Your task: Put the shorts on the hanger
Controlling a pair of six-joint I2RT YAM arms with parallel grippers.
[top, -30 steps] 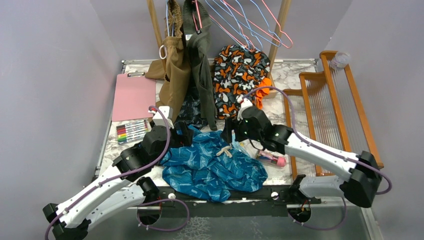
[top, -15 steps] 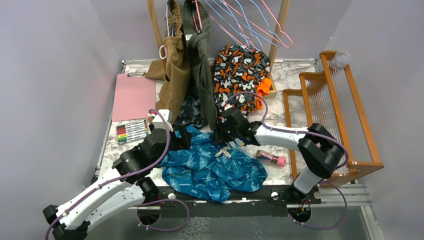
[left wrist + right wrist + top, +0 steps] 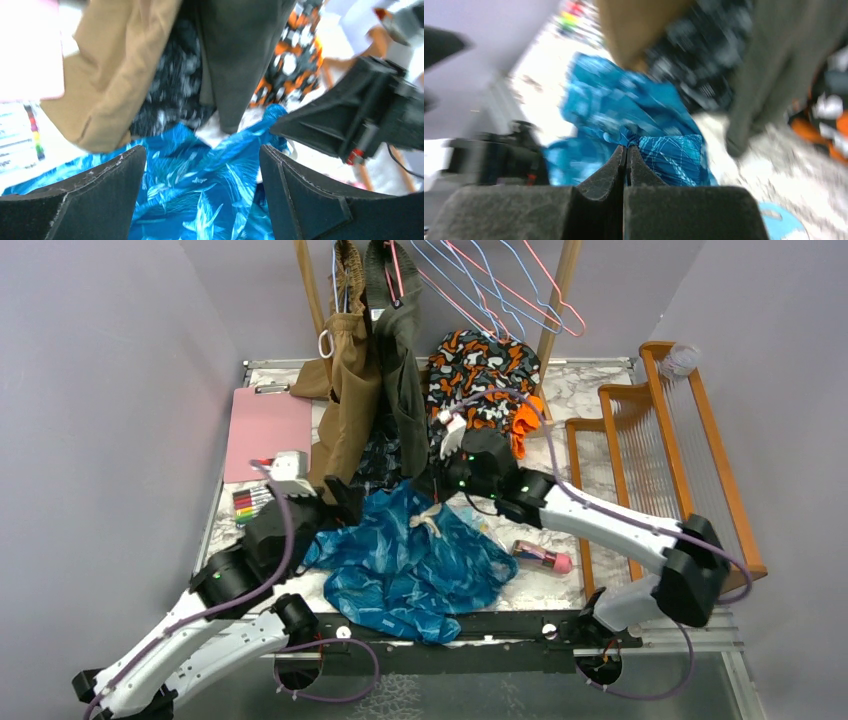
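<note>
From above, we see a marble worktop [image 3: 590, 390] crowded with clothes. The shorts [image 3: 410, 560] lie crumpled in the middle, spreading to the near edge, with the cream drawstring toward their far side. The right gripper [image 3: 432, 486] sits at the far edge of the shorts, where the fabric rises in a peak up to it. The left gripper [image 3: 345, 502] hovers at the left edge of the shorts, its fingers apart.

Along the far edge hang a tan garment [image 3: 350, 390] and an olive garment [image 3: 400, 370], with an orange, black and white garment [image 3: 478, 390] heaped beside them. Above these hang pink and blue wire hangers, the light-blue hanger [image 3: 500, 302] among them. A pink clipboard [image 3: 268, 432] and markers [image 3: 262, 502] lie by the left edge, and a wooden rack [image 3: 660, 460] stands on the right.

In the left wrist view, the left gripper [image 3: 200, 155] stands wide open with nothing between its fingers. The shorts [image 3: 200, 205] lie below it. The tan and olive garments hang beyond, and the right gripper shows at the right.

The right wrist view is blurred. The right gripper [image 3: 626, 150] has its fingers pressed together, pinching a gathered fold of the shorts [image 3: 644, 125].
</note>
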